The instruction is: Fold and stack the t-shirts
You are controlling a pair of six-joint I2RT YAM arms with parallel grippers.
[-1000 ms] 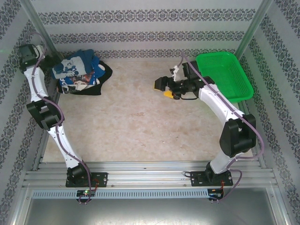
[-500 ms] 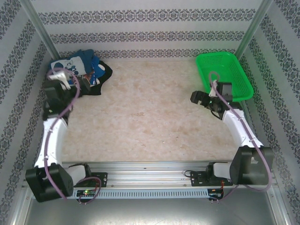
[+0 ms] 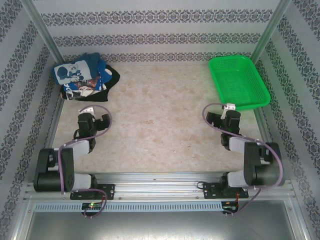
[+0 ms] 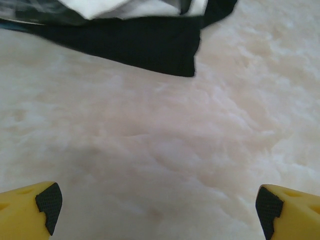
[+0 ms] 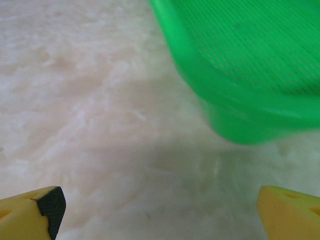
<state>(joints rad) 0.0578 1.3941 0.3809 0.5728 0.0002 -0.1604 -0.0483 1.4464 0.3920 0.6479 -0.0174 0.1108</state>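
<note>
Tabletop (image 3: 165,130) pale, maybe marble; t-shirts (image 3: 84,77) heaped; patterned walls (image 3: 160,32).

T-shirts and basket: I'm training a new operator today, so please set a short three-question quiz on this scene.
1. True or false: a t-shirt lies in the green basket.
2. Where is the pile of t-shirts? A) at the far left corner of the table B) at its centre C) beside the right arm's base
3. How do the left gripper and the right gripper stand, and what do they hold?
Key: 1 false. 2 A. 3 both open, holding nothing.
</note>
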